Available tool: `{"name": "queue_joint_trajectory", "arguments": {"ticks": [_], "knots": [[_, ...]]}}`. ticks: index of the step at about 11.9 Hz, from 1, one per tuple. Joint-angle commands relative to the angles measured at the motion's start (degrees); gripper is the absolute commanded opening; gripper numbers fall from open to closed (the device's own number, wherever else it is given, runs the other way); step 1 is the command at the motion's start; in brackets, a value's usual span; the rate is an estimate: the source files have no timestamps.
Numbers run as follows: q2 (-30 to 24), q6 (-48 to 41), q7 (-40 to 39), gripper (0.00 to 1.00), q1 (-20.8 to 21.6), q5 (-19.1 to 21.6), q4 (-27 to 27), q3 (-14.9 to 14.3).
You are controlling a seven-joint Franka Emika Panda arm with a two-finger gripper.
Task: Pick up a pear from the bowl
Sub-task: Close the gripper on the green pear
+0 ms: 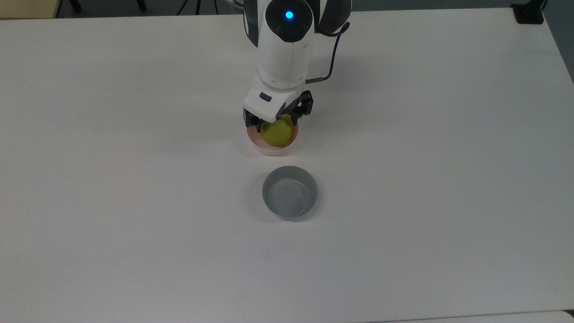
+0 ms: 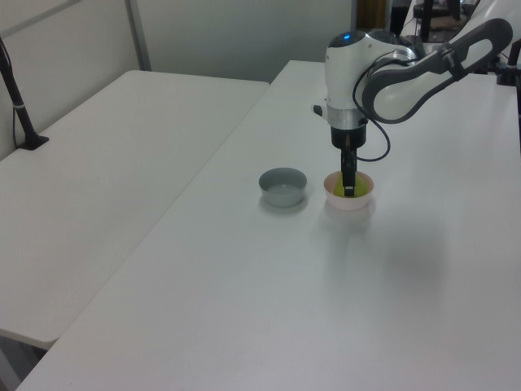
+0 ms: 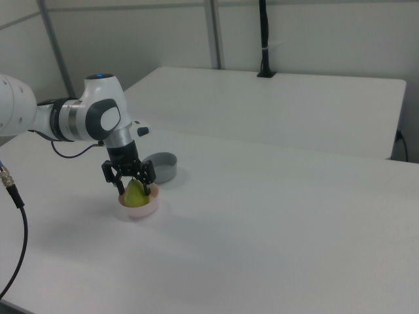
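The yellow-green pear (image 1: 276, 135) sits in the pale pink bowl (image 1: 268, 150) near the middle of the white table (image 1: 134, 179). My gripper (image 1: 273, 124) is lowered over the bowl, open, with one finger on each side of the pear; the white hand hides the pear's top and stem. In the left view the gripper (image 2: 348, 188) reaches down into the bowl (image 2: 355, 204) in front of the pear (image 2: 337, 191). From the right view the black fingers (image 3: 120, 188) straddle the pear (image 3: 135, 195) above the bowl (image 3: 138, 210).
A grey bowl (image 1: 289, 192) stands just below the pink one in the top view, a short gap apart (image 2: 282, 186) (image 3: 163, 167). A black clamp (image 1: 529, 13) sits at the table's far right corner. A second white table (image 2: 81, 171) adjoins it on the left view's left.
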Motion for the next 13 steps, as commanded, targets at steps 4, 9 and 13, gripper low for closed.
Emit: {"name": "queue_joint_trajectory", "arguments": {"ticks": [4, 9, 13], "knots": [[0.26, 2.09, -1.55, 0.51, -0.06, -0.15, -0.76, -0.38], [-1.76, -1.32, -0.76, 0.37, 0.21, -0.06, 0.9, -0.38], [-3.61, -8.62, -0.59, 0.37, -0.14, 0.64, 5.9, -0.38]]}}
